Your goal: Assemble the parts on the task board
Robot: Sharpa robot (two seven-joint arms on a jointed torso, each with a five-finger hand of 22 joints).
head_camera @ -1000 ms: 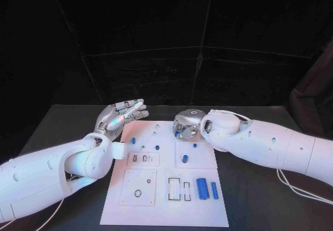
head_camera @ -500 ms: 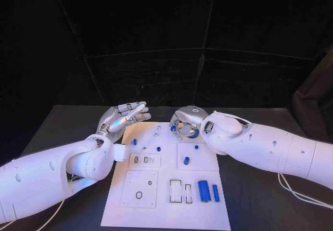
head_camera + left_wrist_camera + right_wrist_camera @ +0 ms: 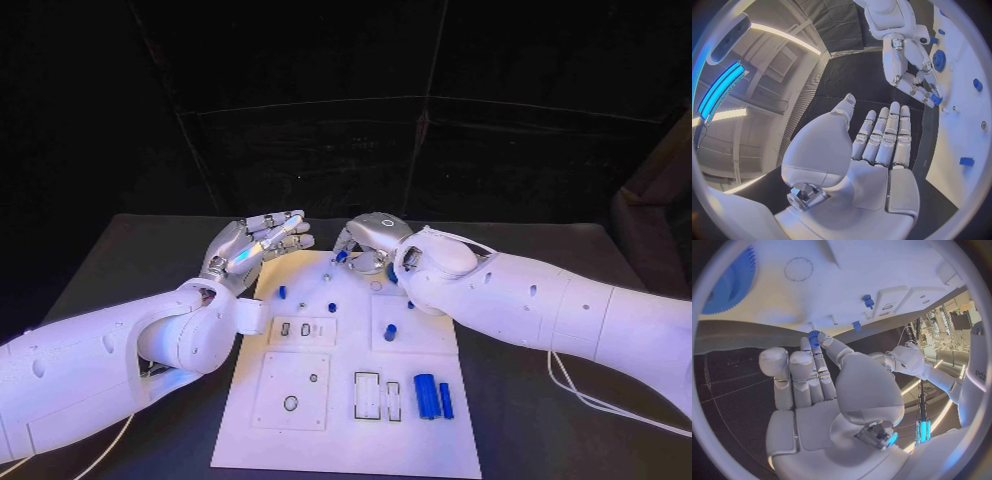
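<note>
The white task board (image 3: 346, 420) lies in the middle of the black table. My right hand (image 3: 371, 240) hovers over the board's far edge and pinches a small blue part (image 3: 813, 335) at its fingertips, also seen as the small blue part (image 3: 934, 100) in the left wrist view. My left hand (image 3: 257, 245) is open with straight fingers just off the board's far left corner, holding nothing. Small blue pegs (image 3: 281, 292) (image 3: 332, 307) (image 3: 389, 332) stand on the board's far half. A large blue gear (image 3: 729, 282) sits on the board near the right hand.
A thick blue cylinder (image 3: 424, 394) and a thinner blue bar (image 3: 446, 399) lie at the board's near right, beside two rectangular slots (image 3: 366, 395). Bare black table (image 3: 562, 400) flanks the board on both sides.
My right hand has moved left along the board's far edge, closer to the left hand, with the small blue part in its fingertips. The left hand has hardly moved.
</note>
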